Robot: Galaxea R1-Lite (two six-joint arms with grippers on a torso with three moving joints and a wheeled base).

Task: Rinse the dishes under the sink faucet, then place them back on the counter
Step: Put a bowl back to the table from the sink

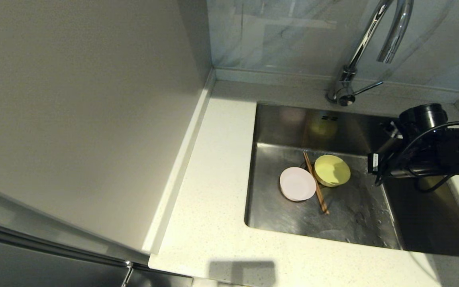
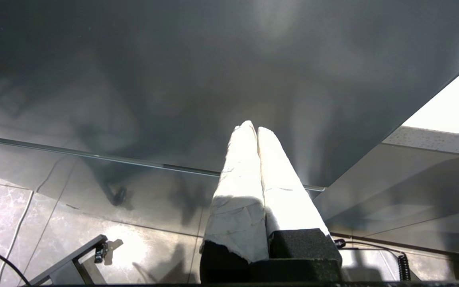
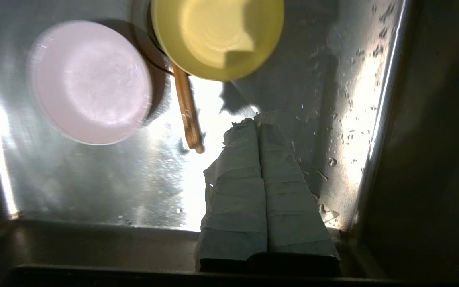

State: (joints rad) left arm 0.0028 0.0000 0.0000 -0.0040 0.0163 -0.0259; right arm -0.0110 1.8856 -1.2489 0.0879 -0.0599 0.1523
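Note:
The pale-pink dish and the pale-yellow bowl lie on the floor of the steel sink. The brown chopsticks lie between them, with both ends clear of the bowl. My right gripper hangs shut and empty above the sink floor, a little short of the bowl and beside the chopsticks' near tips. Its arm reaches in over the sink's right side. The chrome faucet stands behind the sink, with no water showing. My left gripper is shut and empty, parked low before a dark cabinet panel.
The speckled counter runs left of and in front of the sink. A beige wall panel rises on the left. The faucet's lever handle points right. Water drops lie on the sink floor near its right wall.

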